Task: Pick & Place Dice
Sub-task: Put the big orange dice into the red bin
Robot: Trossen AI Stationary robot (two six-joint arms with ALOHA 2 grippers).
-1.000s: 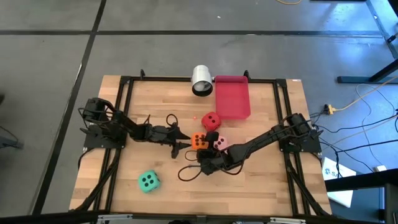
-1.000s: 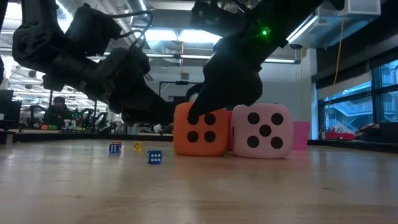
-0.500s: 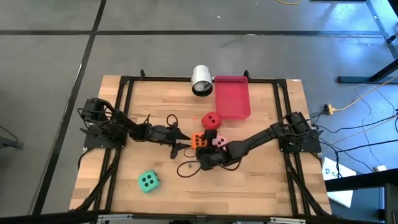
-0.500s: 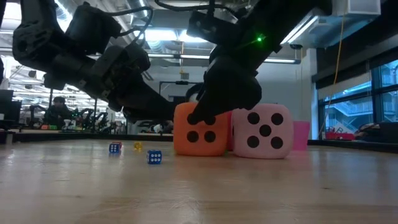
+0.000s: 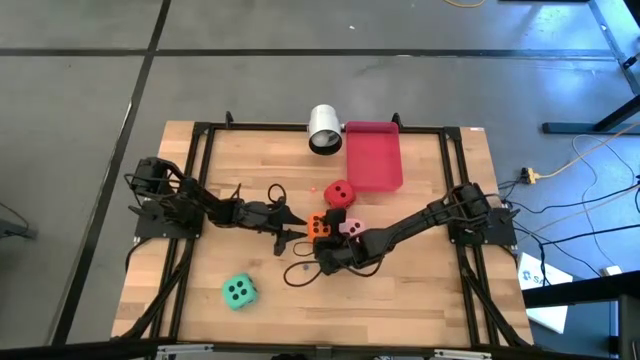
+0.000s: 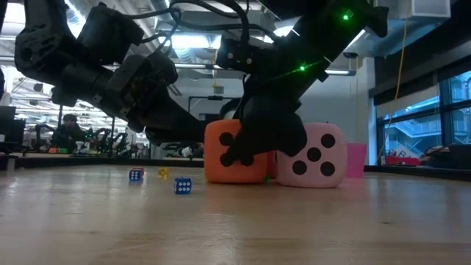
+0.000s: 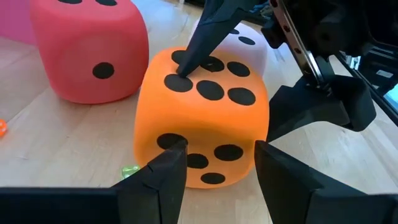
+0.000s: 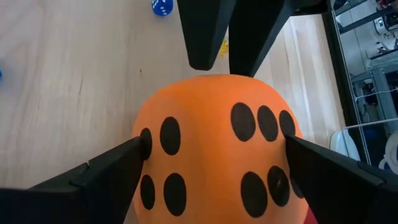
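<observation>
Fingers of the right end effector (image 8: pixel 211 171) stand wide apart on either side of the soft orange cube die with dark pips (image 8: pixel 214 143), flanking it without clamping. The left end effector (image 7: pixel 214 177) faces the same die from the opposite side, part-open and empty, its tips just short of the cube.

Crowding looks like the main risk. With both arms converging on one die, a close by the right fingers could pinch against the left arm's tips, or squeeze the soft cube so it pops sideways. The pink die (image 6: pixel 318 154) sits close beside the orange one, so any shove would probably drag it along; the red die (image 5: pixel 339 192) stands just behind. Several tiny blue and yellow dice (image 6: pixel 182 185) lie nearby and could scatter if swept.

The green die (image 5: pixel 238 291) lies well apart near the front of the pale wooden worktop (image 5: pixel 420 300). At its far edge sit a flat red rectangular tray (image 5: pixel 373 153) and a white cylindrical cup (image 5: pixel 324 130) on its side. Beyond lies grey floor; a workshop with bright ceiling lights and windows fills the background.
</observation>
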